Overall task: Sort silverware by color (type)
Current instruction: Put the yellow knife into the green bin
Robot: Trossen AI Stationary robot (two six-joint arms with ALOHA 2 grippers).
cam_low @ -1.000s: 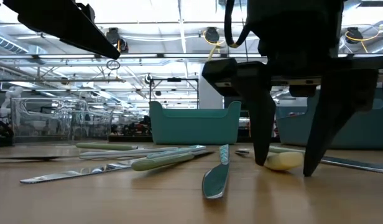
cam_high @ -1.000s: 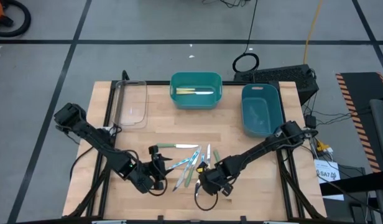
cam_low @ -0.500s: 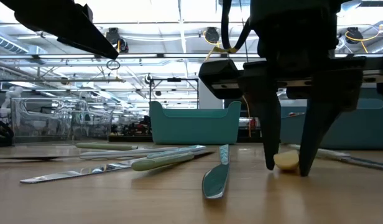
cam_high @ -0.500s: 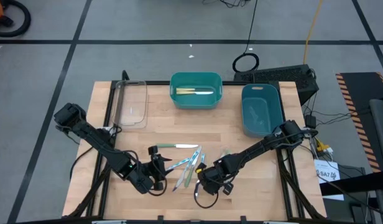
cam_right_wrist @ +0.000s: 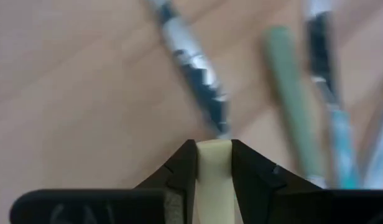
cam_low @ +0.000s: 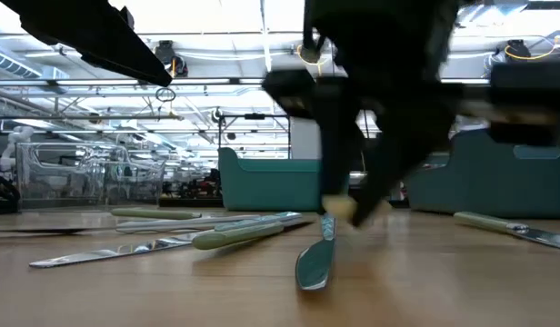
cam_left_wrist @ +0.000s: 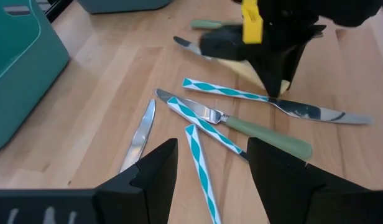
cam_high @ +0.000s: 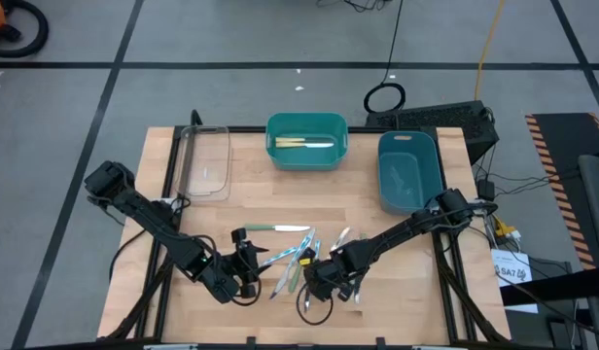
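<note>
Several pieces of silverware (cam_high: 290,255) lie in a loose pile on the wooden table, with pale green and blue-patterned handles (cam_left_wrist: 207,121). My right gripper (cam_high: 324,267) stands at the pile's right side, shut on a yellow-handled utensil (cam_low: 348,209). My left gripper (cam_left_wrist: 211,168) hovers open at the pile's left side (cam_high: 249,262), with nothing between its fingers. Two yellow-handled pieces (cam_high: 304,144) lie in the teal bin (cam_high: 306,124). My right gripper pinches the pale yellow handle (cam_right_wrist: 213,162) between its two fingers (cam_right_wrist: 182,168), which slant steeply down from above. The handle end (cam_low: 342,207) is raised clear of the table. Whether the silver end (cam_high: 344,236) still rests on the wood I cannot tell.
A clear tray (cam_high: 204,160) stands at the back left and a blue bin (cam_high: 408,173) at the back right. A pale green knife (cam_high: 265,229) lies just beyond the pile, and another green-handled piece (cam_low: 498,224) lies off to the side.
My right gripper has shut on the yellow handle, then raised it off the table while shifting a little toward the pile. The handle end, which lay on the wood, now hangs clear.
</note>
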